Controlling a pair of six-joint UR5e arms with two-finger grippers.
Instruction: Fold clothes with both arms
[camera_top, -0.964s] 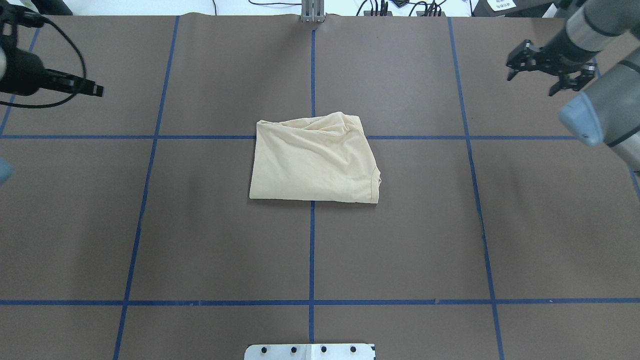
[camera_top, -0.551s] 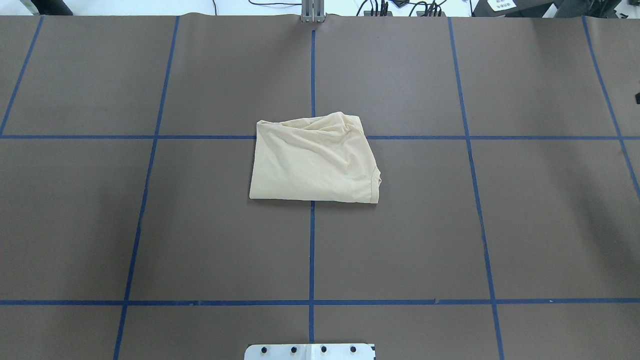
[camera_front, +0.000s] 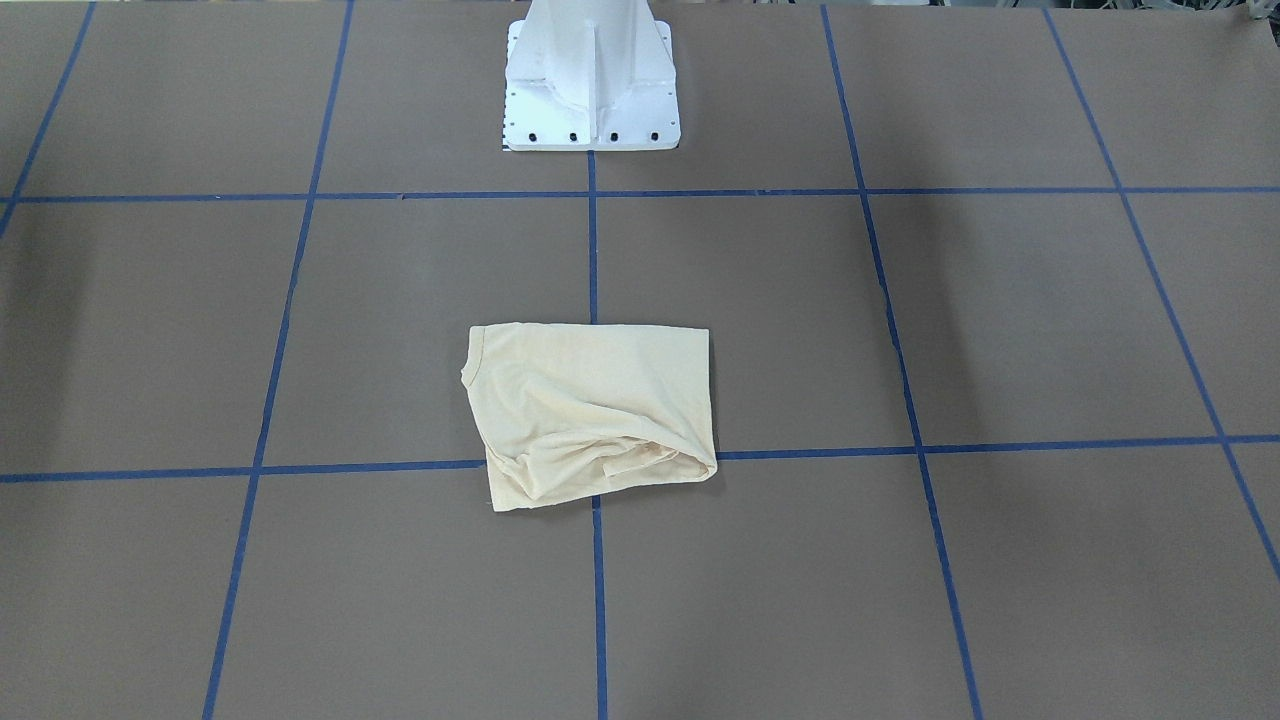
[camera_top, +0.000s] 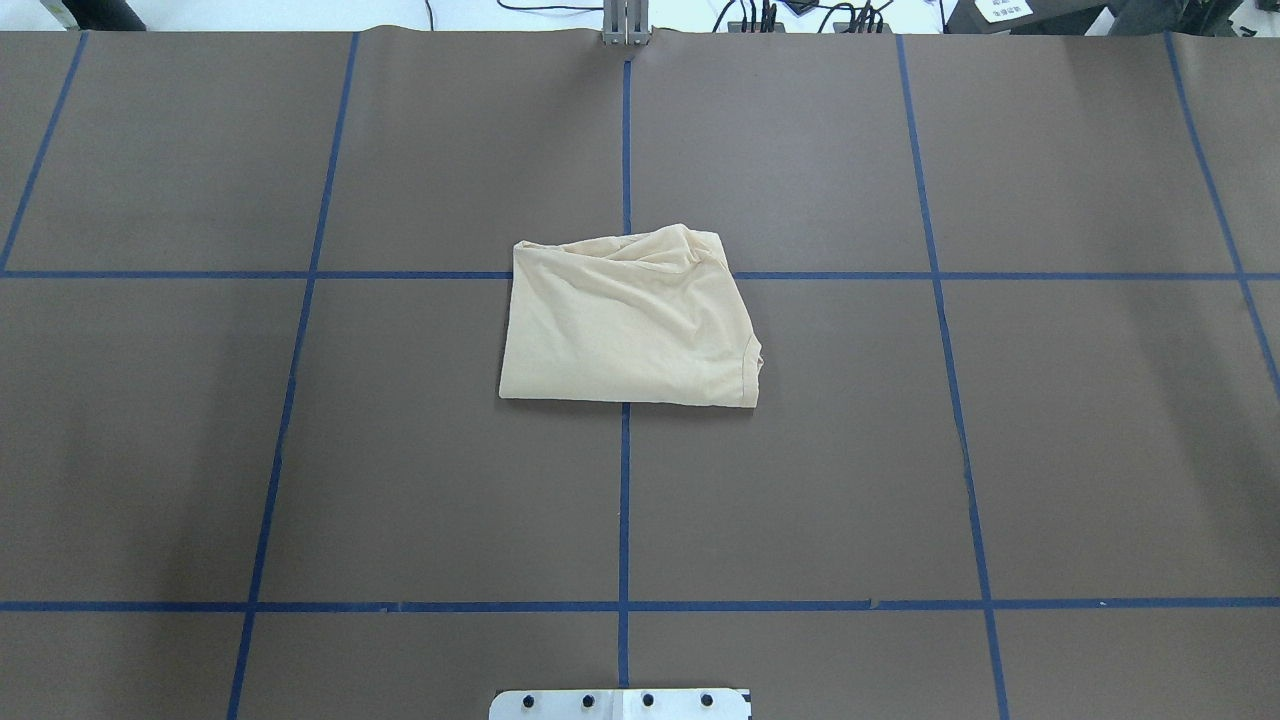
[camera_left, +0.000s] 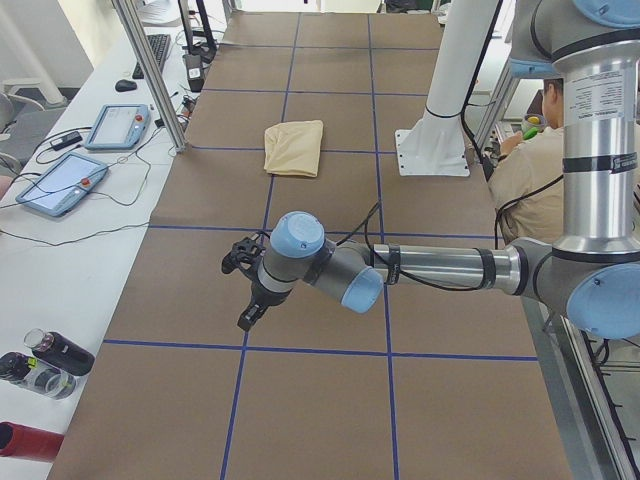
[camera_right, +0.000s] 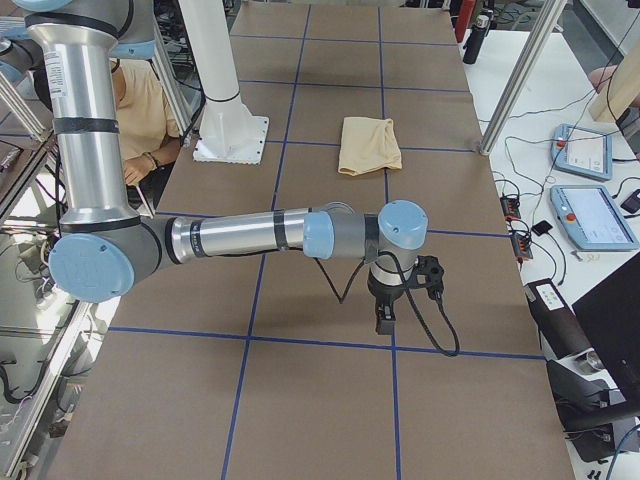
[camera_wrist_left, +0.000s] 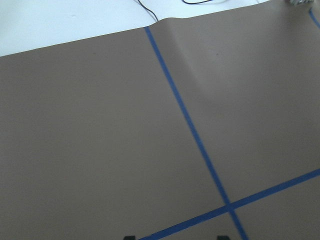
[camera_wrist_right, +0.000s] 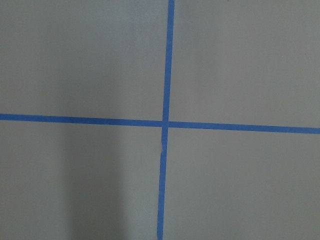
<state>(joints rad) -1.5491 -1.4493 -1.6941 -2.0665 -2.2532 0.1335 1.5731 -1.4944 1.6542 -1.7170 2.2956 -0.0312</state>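
The pale cream-yellow shirt (camera_top: 625, 325) lies folded into a rough rectangle at the table's middle, with bunched wrinkles along its far edge. It also shows in the front view (camera_front: 590, 410) and both side views (camera_left: 294, 147) (camera_right: 368, 145). No print or label shows. Both arms are out of the overhead and front views. My left gripper (camera_left: 243, 290) hovers over the table's left end, far from the shirt; its fingertips (camera_wrist_left: 130, 237) stand wide apart, empty. My right gripper (camera_right: 405, 295) hovers over the right end; it is wide open.
The brown table cover (camera_top: 300, 450) carries a blue tape grid. The white pedestal base (camera_front: 590, 80) stands at the robot's side. Tablets (camera_left: 120, 125) and bottles (camera_left: 45, 360) lie on the white bench past the far edge. A seated person (camera_left: 530, 160) is behind the robot.
Both arms have swung outward and left the overhead view. The shirt has not moved.
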